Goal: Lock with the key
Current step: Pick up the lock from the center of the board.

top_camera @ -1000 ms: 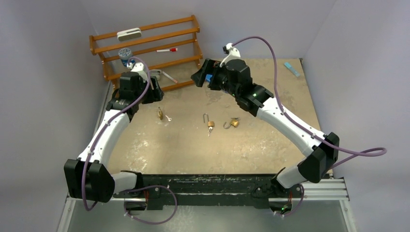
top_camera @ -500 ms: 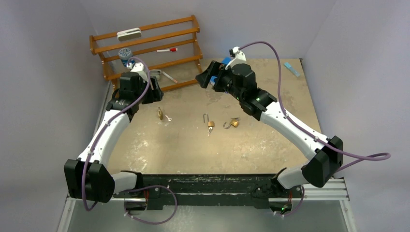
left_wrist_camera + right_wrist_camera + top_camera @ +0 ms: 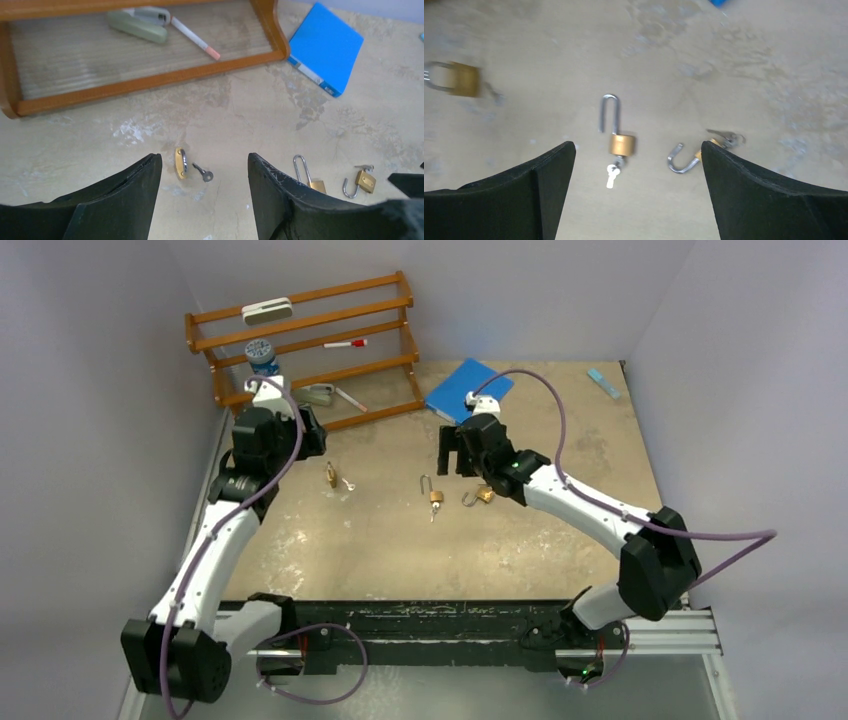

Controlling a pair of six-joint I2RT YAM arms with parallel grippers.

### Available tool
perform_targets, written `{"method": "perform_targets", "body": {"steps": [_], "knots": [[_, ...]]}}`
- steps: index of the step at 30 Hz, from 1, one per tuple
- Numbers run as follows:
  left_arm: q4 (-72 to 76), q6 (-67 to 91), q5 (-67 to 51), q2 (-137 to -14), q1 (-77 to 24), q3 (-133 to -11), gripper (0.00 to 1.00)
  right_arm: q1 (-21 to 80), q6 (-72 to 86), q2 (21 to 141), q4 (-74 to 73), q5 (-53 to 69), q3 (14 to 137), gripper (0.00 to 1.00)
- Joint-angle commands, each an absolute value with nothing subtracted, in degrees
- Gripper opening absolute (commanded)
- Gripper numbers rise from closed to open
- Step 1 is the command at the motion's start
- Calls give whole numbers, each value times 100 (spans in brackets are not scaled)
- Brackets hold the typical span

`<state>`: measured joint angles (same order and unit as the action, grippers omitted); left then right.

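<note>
Top external view: three small brass padlocks lie in a row on the table (image 3: pixel 380 540). The middle padlock (image 3: pixel 436 496) and the right-hand padlock (image 3: pixel 484 494) both have their shackles swung out, so by my reckoning the locking is all still to do. The left-hand padlock (image 3: pixel 331 476) is too small here to judge. The left gripper (image 3: pixel 308 430) hangs near the left-hand padlock on its far side. The right gripper (image 3: pixel 452 452) hangs near the middle padlock, also on the far side. Neither touches anything.

Left wrist view: the left gripper (image 3: pixel 203 157) is partly open and carries nothing. The left-hand padlock (image 3: pixel 180 162) lies on its edge on the table, in the gap between the fingers and nearer the one on the left of the picture. A loose key (image 3: pixel 203 174) lies just beside it, not in it.

Right wrist view: the right gripper (image 3: pixel 638 145) is spread and likewise empty. The middle padlock (image 3: pixel 622 144) sits in the gap between its fingers, apart from both, its shackle raised clear on one side. The inserted key (image 3: pixel 612 175) sticks out of its base. The right-hand padlock (image 3: pixel 676 160) is partly hidden behind the finger on the right of the picture, with its hooked shackle showing open
</note>
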<state>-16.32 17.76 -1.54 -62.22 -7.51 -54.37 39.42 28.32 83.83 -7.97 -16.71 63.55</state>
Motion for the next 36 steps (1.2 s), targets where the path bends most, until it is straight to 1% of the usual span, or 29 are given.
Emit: {"method": "perform_targets", "body": {"steps": [1,4,8,12,14,18,22,25,27,31,33,36], "knots": [[-504,1528,276,-5494,-750,-5042,63,3945,2582,8612,-1189,-2343,6337,97],[-222,1434,563,-5234,-765,-4849,63,3945,2600,8875,-1181,-2218,6396,97],[-101,1210,1286,-4975,-765,-4716,62,3989,2619,9351,-1191,-1874,6573,95],[463,998,1461,-4594,-773,-4356,62,4089,2567,9787,-925,-1515,6603,86],[516,937,1502,-4522,-773,-4284,62,4111,2565,9968,-813,-1362,6636,82],[760,1015,1246,-4465,-773,-4204,62,4122,2553,10225,-629,-1049,6715,78],[1421,1156,117,-4363,-765,-3925,64,4127,2532,10411,-572,-886,6810,75],[1817,1299,-945,-4470,-765,-3828,64,4152,2536,10521,-600,-853,6863,70],[2117,1430,-1244,-4488,-765,-3744,64,4157,2534,10569,-604,-839,6873,66],[2850,1455,-860,-4127,-765,-3312,64,4170,2538,10649,-679,-895,6912,62],[3093,1477,-319,-3950,-765,-3114,66,4194,2548,10680,-734,-948,6932,61],[2905,1482,-20,-3928,-765,-3144,70,4247,2549,10749,-837,-1033,7005,59]]}}
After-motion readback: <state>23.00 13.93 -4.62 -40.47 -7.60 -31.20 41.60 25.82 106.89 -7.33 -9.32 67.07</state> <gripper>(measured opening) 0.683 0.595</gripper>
